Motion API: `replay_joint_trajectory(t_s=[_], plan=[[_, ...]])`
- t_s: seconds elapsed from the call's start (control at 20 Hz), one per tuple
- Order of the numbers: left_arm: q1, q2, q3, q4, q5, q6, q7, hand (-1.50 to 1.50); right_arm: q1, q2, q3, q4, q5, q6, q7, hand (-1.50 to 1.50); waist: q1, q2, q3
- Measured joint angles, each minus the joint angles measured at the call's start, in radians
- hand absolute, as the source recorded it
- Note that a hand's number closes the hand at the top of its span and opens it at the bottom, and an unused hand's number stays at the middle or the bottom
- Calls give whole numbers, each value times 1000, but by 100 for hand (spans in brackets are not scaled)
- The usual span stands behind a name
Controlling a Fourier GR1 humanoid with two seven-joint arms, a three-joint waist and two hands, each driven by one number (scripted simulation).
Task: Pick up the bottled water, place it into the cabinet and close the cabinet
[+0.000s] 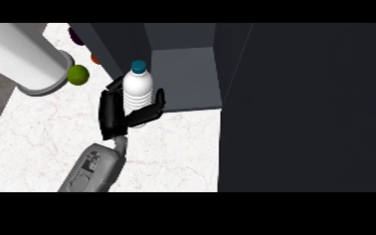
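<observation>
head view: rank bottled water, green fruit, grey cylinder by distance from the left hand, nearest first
1. bottled water: held in the left hand, at the cabinet's open front.
2. green fruit: on the counter, up and to the left of the hand.
3. grey cylinder: beyond the fruit, at the far left.

A white ribbed bottle (138, 93) with a blue cap (138, 66) is seen. A black hand (117, 110) on a grey forearm (95, 167) is noted. The counter (44, 129) is white, veined faintly in pink-grey. The cabinet (294, 104) is dark charcoal outside, lighter grey inside. A pale grey cylinder (29, 55) and a yellow-green ball (78, 74) are recorded.
</observation>
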Motion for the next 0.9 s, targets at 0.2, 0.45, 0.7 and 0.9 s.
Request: replay_joint_trajectory(t_s=[0.2, 0.45, 0.7, 0.9], plan=[[-3, 23, -28, 11, -52, 46, -6, 150, -9, -4, 0, 16, 1, 7, -1, -150, -9, 1, 3], [-19, 64, -67, 36, -130, 96, -2, 150, -10, 0, 9, 22, 6, 7, -5, -150, -20, 0, 8], [-46, 86, -95, 58, -204, 161, 17, -150, -11, -5, 10, 8, 4, 7, 4, -150, -20, -3, 14], [-41, 98, -119, 55, -243, 196, 36, -150, -11, 0, 24, 6, 9, 5, 7, -150, -26, -3, 17]])
